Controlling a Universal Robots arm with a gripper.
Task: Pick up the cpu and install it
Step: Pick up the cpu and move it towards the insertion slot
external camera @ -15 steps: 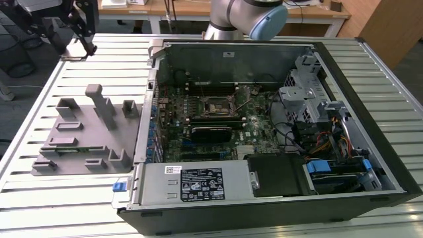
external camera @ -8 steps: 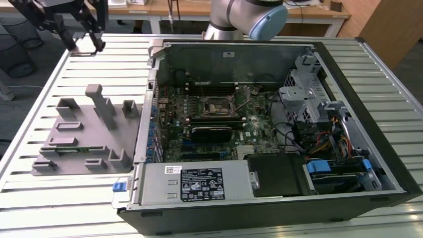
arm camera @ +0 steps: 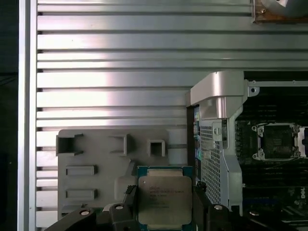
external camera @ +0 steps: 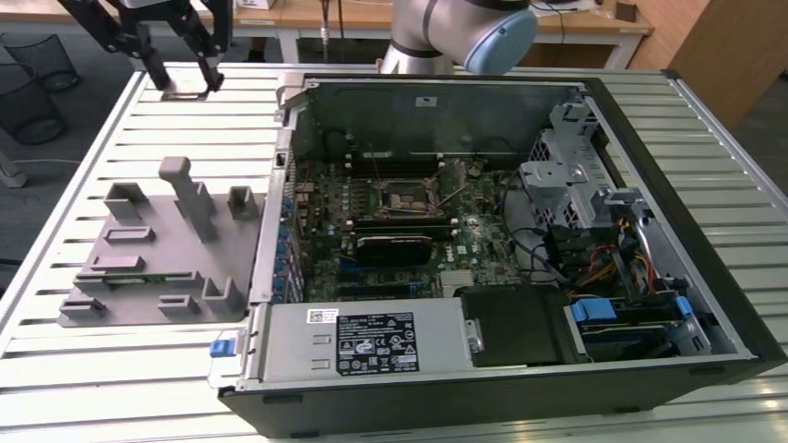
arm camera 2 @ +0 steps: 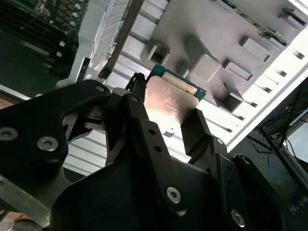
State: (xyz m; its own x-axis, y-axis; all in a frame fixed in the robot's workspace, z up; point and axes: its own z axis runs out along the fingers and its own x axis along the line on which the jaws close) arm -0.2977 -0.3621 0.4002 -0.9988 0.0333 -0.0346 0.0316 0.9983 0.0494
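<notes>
Hidden or cut off:
- The gripper (external camera: 185, 85) body runs off the top edge of the exterior view. Its tips sit at that view's far upper left.
- In the first wrist view the frame slices off one edge of the cpu (arm camera: 165, 202).
- In both wrist views the black fingers (arm camera 2: 139, 111) cover two opposite flanks of the chip. Its underside is not seen.
- Of the arm (external camera: 459, 32) there is just a grey joint with a blue cap.

Claw: clamped on the cpu, one finger on each opposite side. The chip hangs in the air over the edge of the grey moulded parts tray (external camera: 129, 288), apart from it.

Orientation:
- The chip is held flat, silvery lid up, with a thin green rim showing.
- Its edges run square with the table slats.
- It is nearly square, so I cannot call a long axis.

Surface and room, from the exterior view's left to its right:
- Wire waste baskets (external camera: 25, 101) stand on a dark floor.
- A pale slatted metal table (external camera: 111, 369) carries the tray, which holds a narrow green circuit strip (external camera: 124, 268).
- Just beside the tray lies the open black computer case (external camera: 493, 406), motherboard exposed. The square socket frame (external camera: 403, 198) is near the board's middle, well apart from the chip.
- Wooden desks (external camera: 332, 14) stand behind.
</notes>
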